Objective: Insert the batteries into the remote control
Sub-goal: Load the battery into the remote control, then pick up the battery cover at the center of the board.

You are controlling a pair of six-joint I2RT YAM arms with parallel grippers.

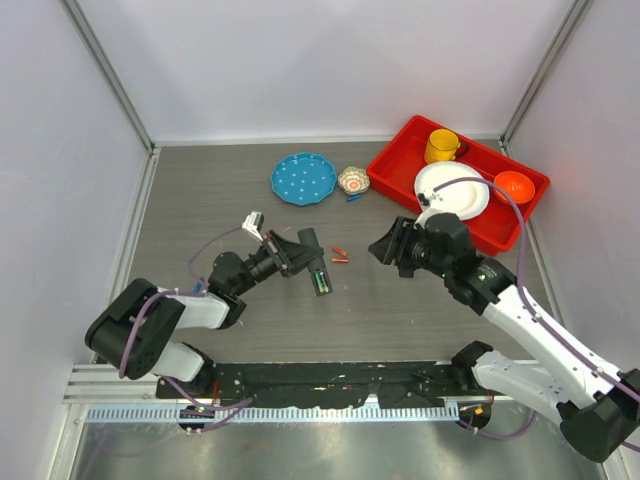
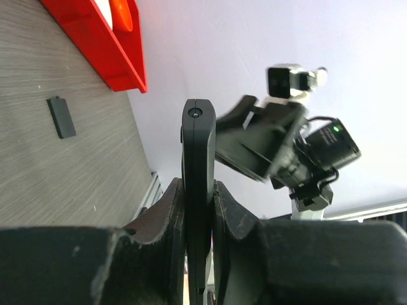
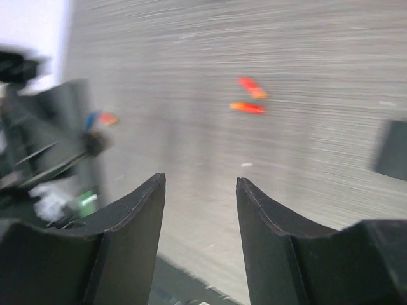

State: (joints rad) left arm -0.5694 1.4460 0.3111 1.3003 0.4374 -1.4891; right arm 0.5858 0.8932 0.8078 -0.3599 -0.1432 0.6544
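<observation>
Remote control, a slim flat black bar [image 1: 316, 265], sits clamped in the left gripper [image 1: 298, 258] over the grey table [image 1: 420, 320], with a green bit at its near end. Just right of two small orange sticks [image 1: 340, 255] is the right gripper [image 1: 380, 250]. Left wrist cam: fingers [image 2: 170, 219] pinch the bar edge-on. A small flat black rectangle [image 2: 61, 117] lies on the table. Right wrist cam is blurry, with the fingers [image 3: 127, 235] spread apart.
</observation>
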